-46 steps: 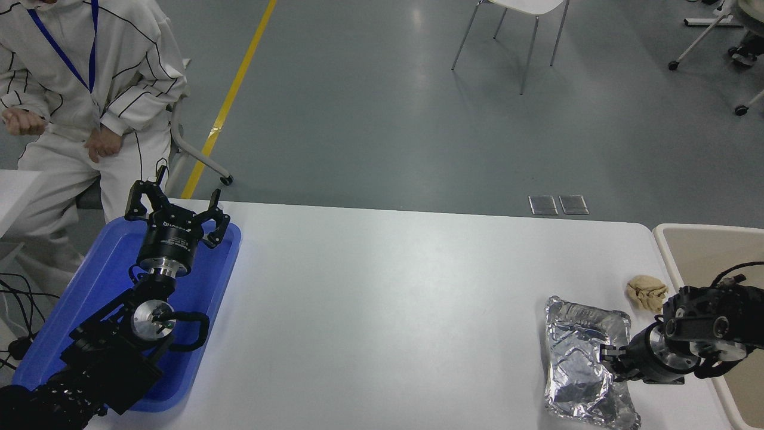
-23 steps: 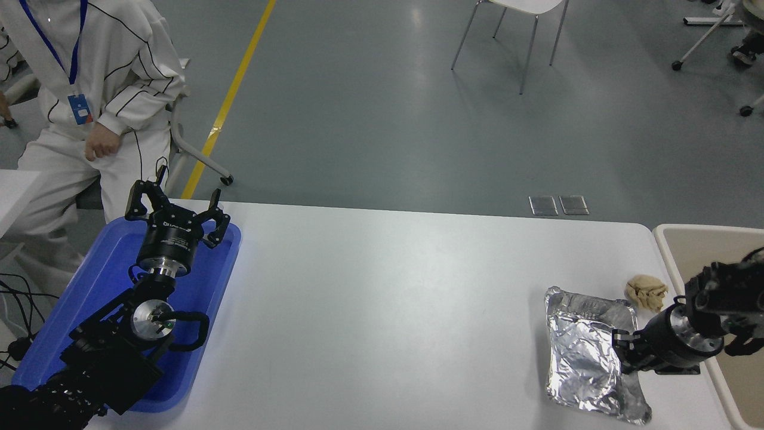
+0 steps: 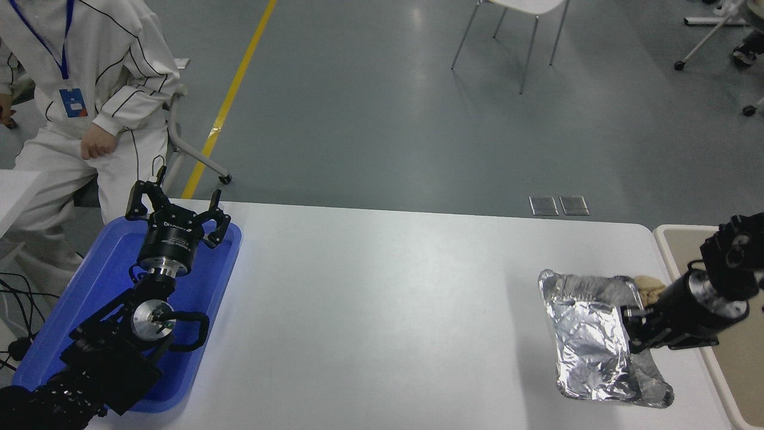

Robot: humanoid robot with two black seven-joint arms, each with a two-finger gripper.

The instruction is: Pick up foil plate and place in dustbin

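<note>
The foil plate is a shiny silver wrinkled tray at the table's right end. It is tilted, lifted on its right side. My right gripper is shut on the foil plate's right rim, with the arm coming in from the right edge. The dustbin is a beige bin with a pale rim, just past the table's right edge. My left gripper is open and parked over the blue tray at the lower left.
A small tan paper wad lies behind the foil plate, partly hidden by it. A blue plastic tray sits at the table's left end. A person in white sits at the far left. A chair stands beyond the table.
My right gripper has risen and moved right toward the dustbin, lifting and tilting the foil plate with it. The person at the far left has shifted. The left arm has not moved.
</note>
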